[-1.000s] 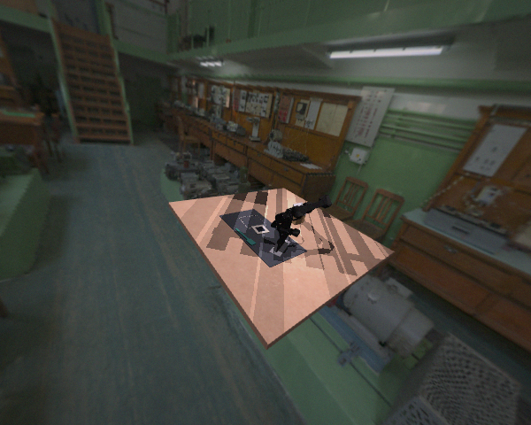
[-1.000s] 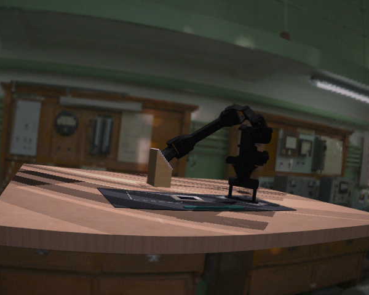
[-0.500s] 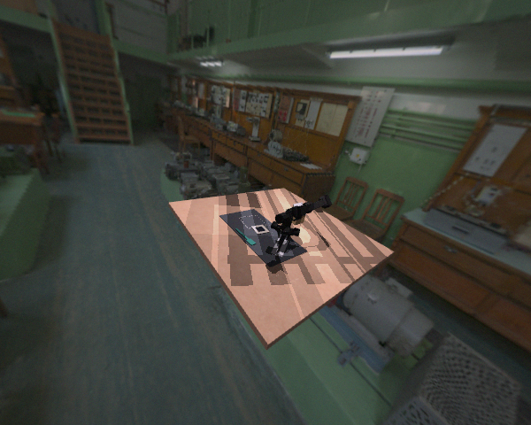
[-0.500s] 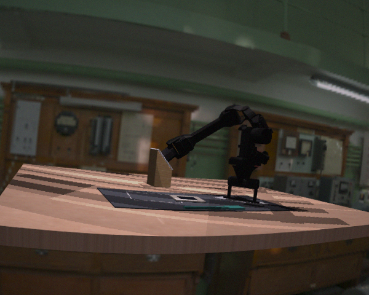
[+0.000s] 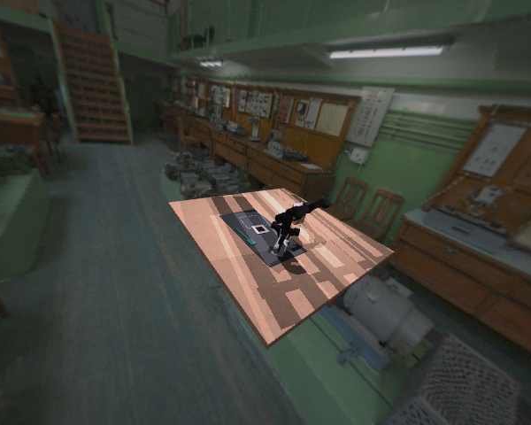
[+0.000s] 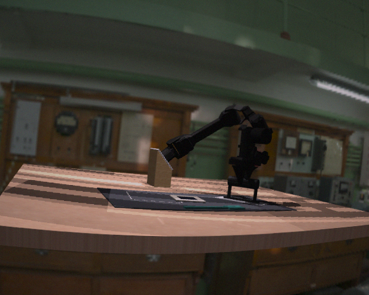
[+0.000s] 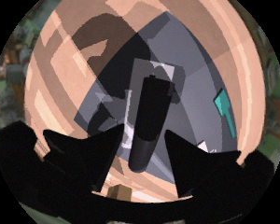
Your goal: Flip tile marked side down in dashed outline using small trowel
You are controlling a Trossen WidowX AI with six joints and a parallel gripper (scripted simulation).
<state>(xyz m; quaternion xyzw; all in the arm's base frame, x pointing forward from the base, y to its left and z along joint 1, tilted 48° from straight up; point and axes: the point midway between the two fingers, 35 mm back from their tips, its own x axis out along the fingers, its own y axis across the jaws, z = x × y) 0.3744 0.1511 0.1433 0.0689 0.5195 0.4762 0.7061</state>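
Note:
The trowel (image 5: 280, 249) (image 6: 234, 182) (image 7: 154, 100), with a black bar handle on posts above a flat pale blade, stands at the right of the dark mat (image 5: 231, 220) (image 6: 111, 198) (image 7: 191, 93) in the exterior view. My gripper (image 5: 284, 238) (image 6: 243, 179) (image 7: 145, 130) is open and points down at the handle, which shows between the fingertips in the wrist view. I cannot tell whether they touch it. The tile (image 5: 262, 232) (image 6: 190, 201) (image 7: 202, 147) lies flat, pale border and dark square up, by the dashed outline (image 6: 127, 194). Any overlap is unclear.
A teal flat tool (image 5: 245, 236) (image 6: 237, 207) (image 7: 221, 104) lies along the mat's front edge in the exterior view. A wooden wedge block (image 6: 159, 177) (image 7: 119, 192) stands behind the mat, near the arm's lower link. The arm casts shadows over the mat and table.

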